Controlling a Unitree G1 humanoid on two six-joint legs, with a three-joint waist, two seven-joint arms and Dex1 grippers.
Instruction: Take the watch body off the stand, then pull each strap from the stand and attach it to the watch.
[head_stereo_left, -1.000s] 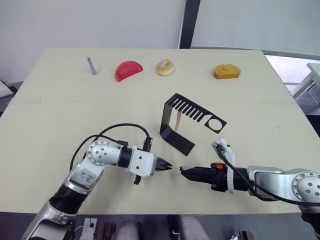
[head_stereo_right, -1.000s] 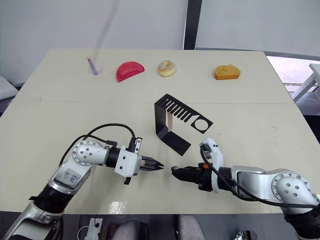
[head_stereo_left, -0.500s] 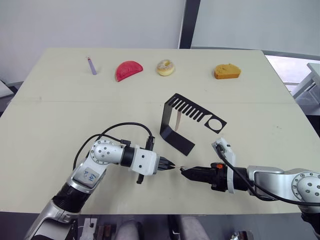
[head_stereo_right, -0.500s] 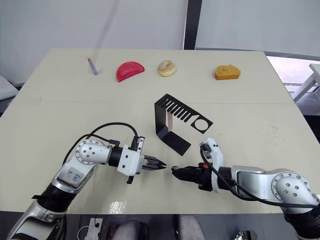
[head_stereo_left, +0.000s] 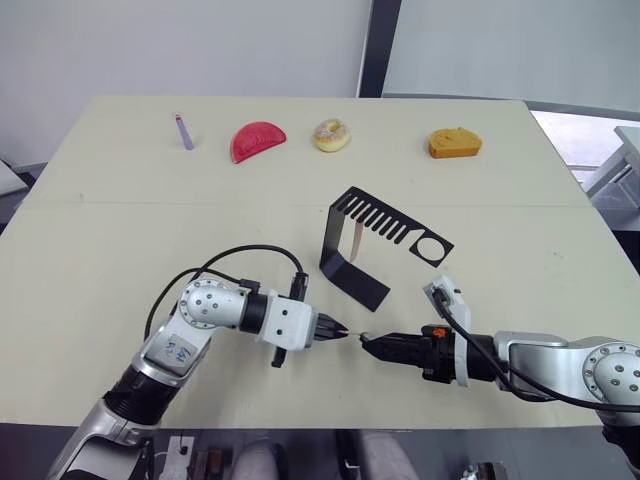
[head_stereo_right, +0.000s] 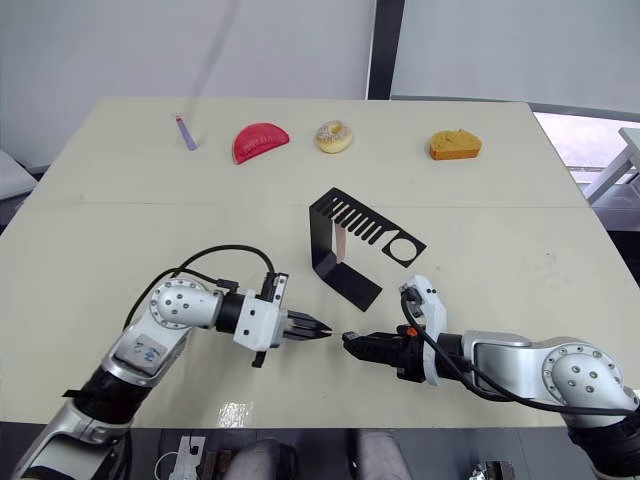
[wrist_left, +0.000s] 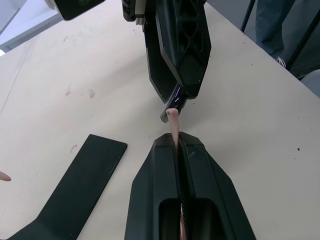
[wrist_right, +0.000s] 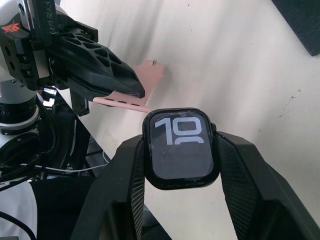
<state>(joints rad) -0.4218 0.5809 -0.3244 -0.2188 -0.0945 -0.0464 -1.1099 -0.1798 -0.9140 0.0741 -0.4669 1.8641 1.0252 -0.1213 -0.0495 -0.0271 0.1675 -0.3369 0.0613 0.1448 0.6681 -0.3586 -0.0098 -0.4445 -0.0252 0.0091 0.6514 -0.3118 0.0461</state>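
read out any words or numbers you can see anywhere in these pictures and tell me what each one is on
"10": white digits on the dark screen of the small black squarish watch body, held in the right pincer.
Blue marking on the left arm's grey sticker: too blurred to read.
Red logo on the left wrist housing: unreadable.

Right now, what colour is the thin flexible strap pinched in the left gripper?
Pale pink-tan strap, clamped in the left gripper; the right wrist view shows it best.

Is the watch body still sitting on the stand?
No, the watch body is clamped between the right end effector's fingers, away from the stand.
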